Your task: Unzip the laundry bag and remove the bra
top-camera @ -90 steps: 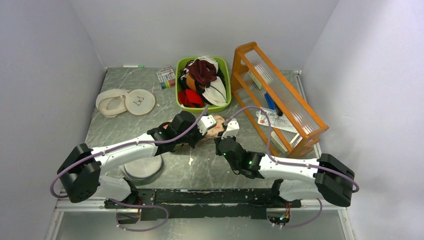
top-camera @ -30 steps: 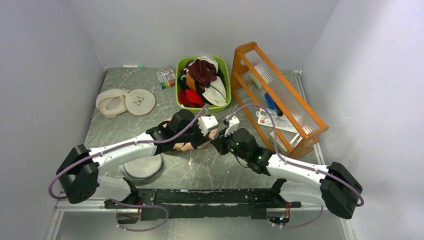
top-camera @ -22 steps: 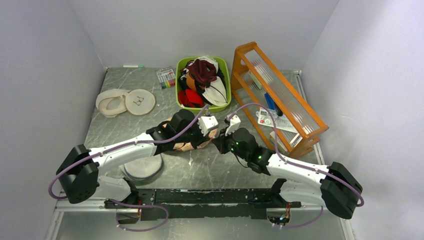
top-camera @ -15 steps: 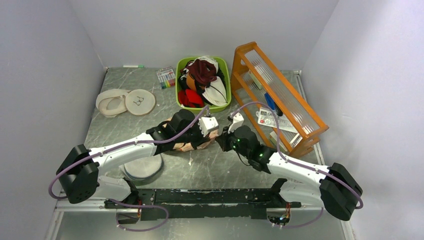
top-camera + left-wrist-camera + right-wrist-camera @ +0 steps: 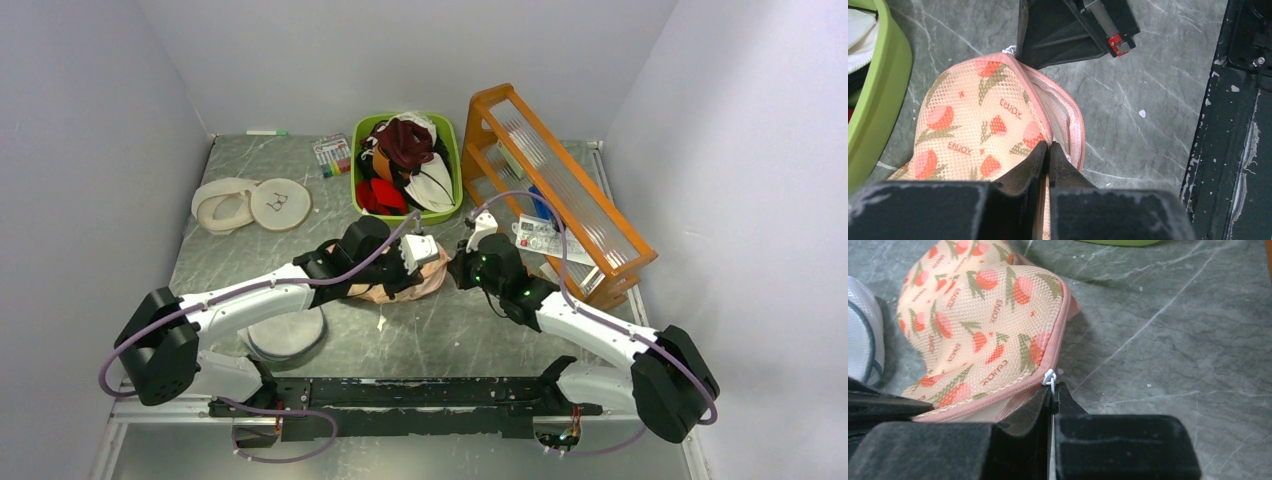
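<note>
The laundry bag [image 5: 973, 120] lies crosswise — long axis left-right.

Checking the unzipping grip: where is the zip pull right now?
In the right wrist view, the white zip pull sits on the pink edge of the laundry bag, pinched in the right pincer.

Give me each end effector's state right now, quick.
Left end effector: closed, pinching the laundry bag at its edge.
Right end effector: closed on the white zipper pull.
</note>
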Motion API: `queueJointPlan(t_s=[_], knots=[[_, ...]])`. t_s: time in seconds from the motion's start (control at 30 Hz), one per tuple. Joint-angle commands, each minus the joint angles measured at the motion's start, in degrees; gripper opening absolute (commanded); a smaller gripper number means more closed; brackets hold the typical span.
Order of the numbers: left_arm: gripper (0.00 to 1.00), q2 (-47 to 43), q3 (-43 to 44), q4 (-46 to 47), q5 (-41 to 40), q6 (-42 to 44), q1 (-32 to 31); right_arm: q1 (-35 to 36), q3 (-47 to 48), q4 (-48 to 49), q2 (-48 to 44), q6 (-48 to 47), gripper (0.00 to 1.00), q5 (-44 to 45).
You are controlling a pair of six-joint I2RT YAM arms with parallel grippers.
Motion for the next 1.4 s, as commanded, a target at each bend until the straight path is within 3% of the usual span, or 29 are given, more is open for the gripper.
queueJointPlan(t_s=[0.0, 0.1, 0.17, 0.27, 0.4, 0.47, 0.67, 0.83, 1.07, 1.37], knots=[[0.20, 0.2, 1.6, -2.7, 2.7, 0.4, 0.4, -1.4, 0.5, -0.5, -3.6, -2.4, 0.00, 0.0], [0.39, -0.7, 1.3, -2.1, 3.3, 0.0, 0.3, -1.3, -1.2, 1.6, -5.8, -2.7, 0.00, -5.4], [0.47, -1.4, 1.1, -1.4, 4.1, -0.3, 0.3, -1.1, -1.8, 2.5, -6.8, -2.1, 0.00, -8.9], [0.59, -1.9, 0.7, -0.5, 4.7, -0.9, 0.3, -0.6, -2.2, 3.4, -7.6, -0.5, 0.00, -11.5], [0.88, -1.6, 1.0, -0.3, 5.8, -1.6, 0.3, 0.9, -3.6, 5.9, -7.7, 1.7, 0.00, -13.1], [0.96, -1.5, 0.9, 0.1, 6.0, -1.9, 0.3, 2.3, -4.2, 7.5, -7.0, 2.2, 0.00, -13.8], [0.87, -1.5, 0.7, -0.2, -0.3, -2.0, 0.3, 9.0, -3.2, 7.8, -4.7, 1.9, 0.00, -10.3], [0.69, -1.0, 1.3, -1.7, -3.5, -1.3, 0.3, 10.9, -2.4, 6.8, -4.1, 1.7, 0.00, -8.2], [0.65, -0.6, 1.8, -2.2, -2.9, -0.4, 0.3, 10.8, -2.0, 6.0, -5.2, 1.9, 0.00, -6.7], [0.35, 0.2, 2.3, -3.2, -0.9, 0.3, 0.3, 10.8, -2.6, 6.2, -4.8, 2.7, 0.00, -4.3]])
